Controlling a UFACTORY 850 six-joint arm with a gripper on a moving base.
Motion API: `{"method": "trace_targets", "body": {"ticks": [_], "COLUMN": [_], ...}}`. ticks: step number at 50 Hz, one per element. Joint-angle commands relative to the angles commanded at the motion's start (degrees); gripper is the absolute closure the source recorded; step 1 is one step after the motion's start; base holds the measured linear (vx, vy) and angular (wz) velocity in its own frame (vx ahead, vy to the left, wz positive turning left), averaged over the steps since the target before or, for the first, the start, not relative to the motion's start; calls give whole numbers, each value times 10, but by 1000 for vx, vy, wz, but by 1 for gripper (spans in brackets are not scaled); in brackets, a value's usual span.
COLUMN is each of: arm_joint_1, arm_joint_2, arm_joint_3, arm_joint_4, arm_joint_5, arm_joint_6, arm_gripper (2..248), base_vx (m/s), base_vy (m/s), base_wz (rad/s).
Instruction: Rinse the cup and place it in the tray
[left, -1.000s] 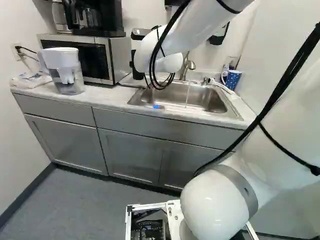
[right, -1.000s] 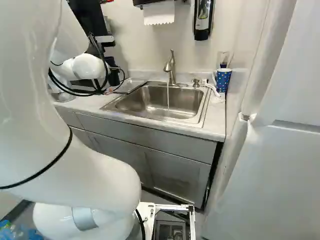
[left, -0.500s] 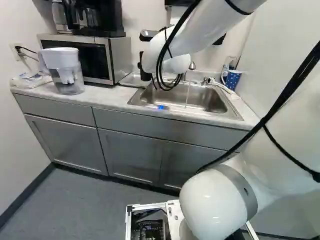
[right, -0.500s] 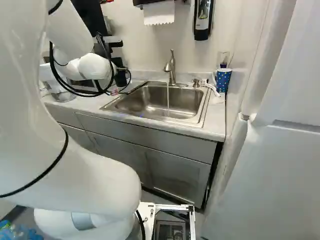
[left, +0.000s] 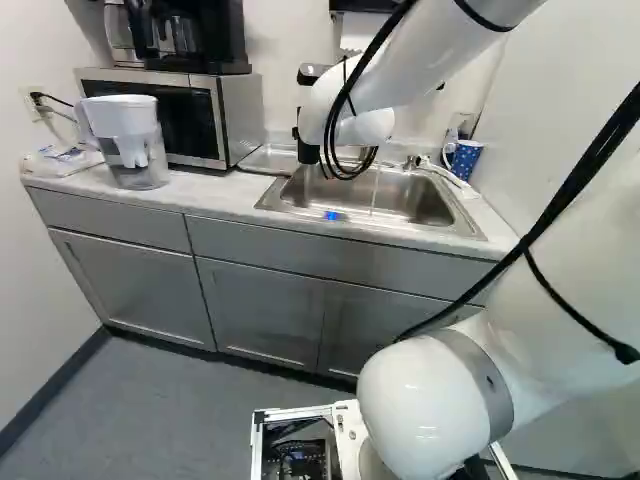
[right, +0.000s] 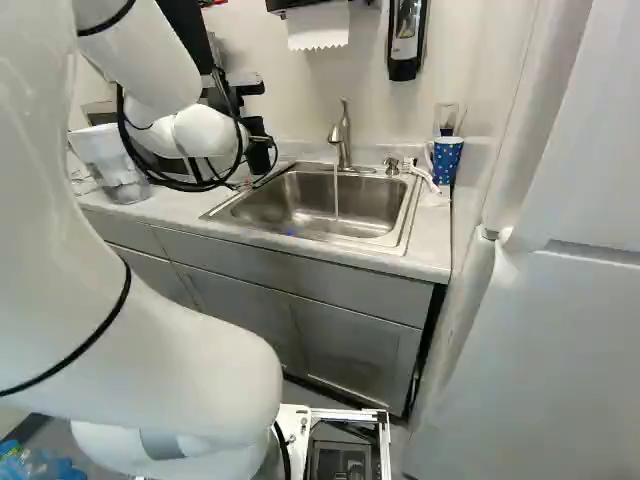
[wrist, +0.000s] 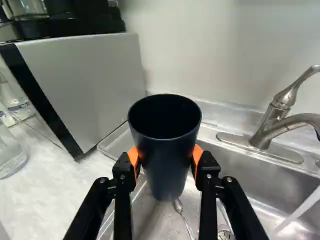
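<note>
My gripper (left: 305, 128) is partly hidden by the white wrist in the left base view, at the sink's left end. In the wrist view the gripper (wrist: 165, 162) is shut on a dark blue cup (wrist: 166, 172), one orange pad on each side. The cup is upright, mouth up, and looks empty. Behind and beside it lies the metal tray (wrist: 108, 145), between microwave and sink, partly hidden by the cup. Water (right: 336, 196) runs from the faucet (right: 343, 135) into the sink (right: 375, 222), to the right of the cup.
A microwave (left: 236, 118) and a water pitcher (left: 136, 150) stand left of the tray. A spoon-like utensil (wrist: 183, 216) lies in the sink under the gripper. A blue spotted cup (right: 446, 160) stands at the counter's right end. The wall rises close behind.
The arm has moved right in both base views with the cup in its grip, towards the sink and faucet. The base has not moved, and the water keeps running.
</note>
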Motion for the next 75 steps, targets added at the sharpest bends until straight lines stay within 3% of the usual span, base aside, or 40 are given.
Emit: {"method": "trace_targets", "body": {"ticks": [25, 75], "arm_joint_1": [-46, -114], "arm_joint_2": [4, -44], "arm_joint_3": [9, 28], "arm_joint_4": [0, 0], "arm_joint_5": [0, 41], "arm_joint_6": [0, 0], "arm_gripper": [129, 129], "base_vx": [0, 0], "base_vy": [0, 0], "base_wz": [0, 0]}}
